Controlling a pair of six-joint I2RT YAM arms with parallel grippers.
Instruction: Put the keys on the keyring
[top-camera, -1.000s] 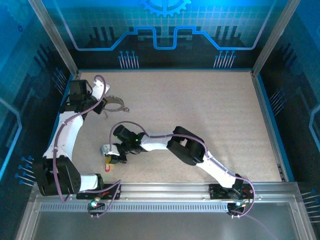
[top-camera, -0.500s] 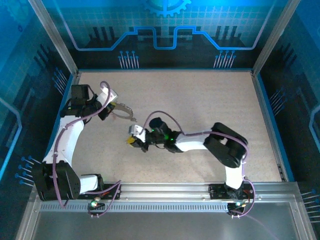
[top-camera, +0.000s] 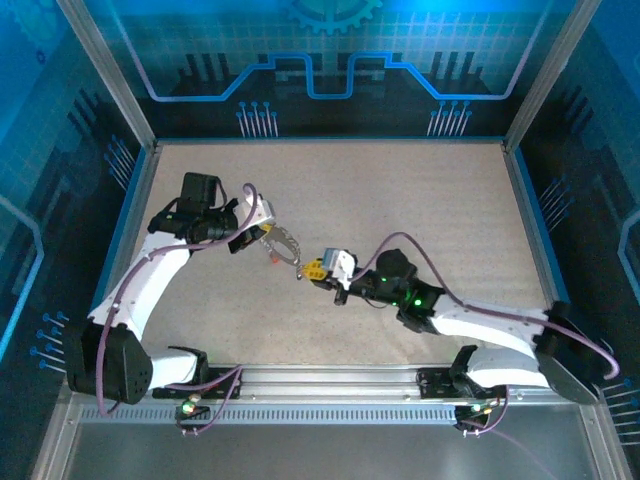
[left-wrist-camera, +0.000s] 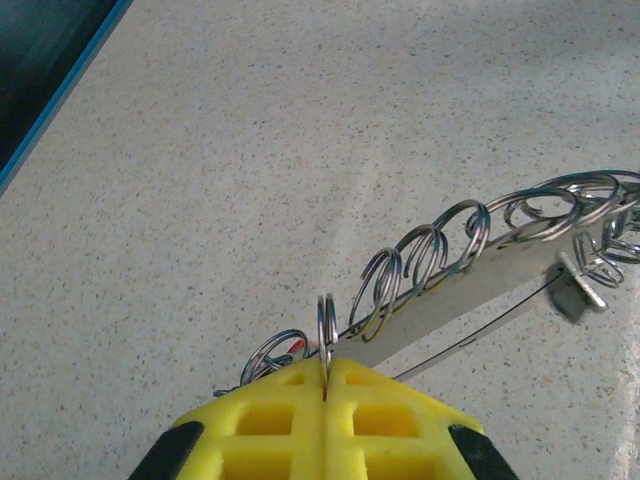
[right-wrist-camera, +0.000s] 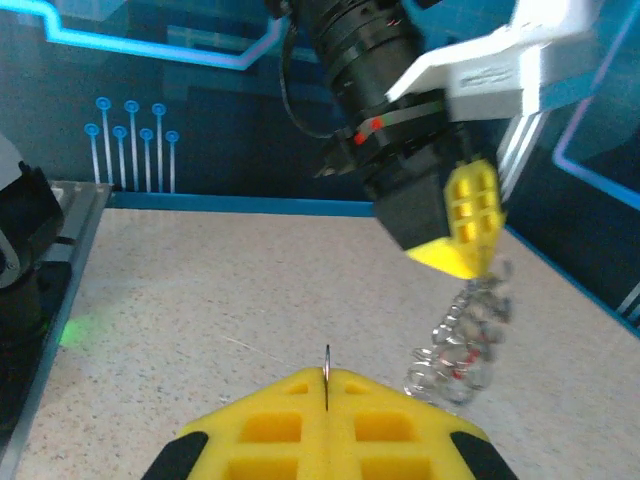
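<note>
Yellow pads of the right gripper were pressed flat together on the robot's side of the keyring, just short of touching it. They pinched a small split ring edge-on, so only a sliver of wire stood up between them. I could not tell whether a key hung beneath, since the fingers hid whatever was below. Held upright and thin like that, it looked ready to be offered to the big loop, which I took to be the step in hand.

Just beyond, the keyring dangled clear of the speckled tabletop, a row of silver split rings bunched along its band. Small red tags showed among the lowest pieces, probably keys already strung.

Above and behind the keyring, the left gripper was clamped shut on one of its rings, the wire caught right in the seam between the yellow pads. Lifting it off the table seemed meant to give the other arm open space to work in and to let the strung pieces slide down out of the way.
</note>
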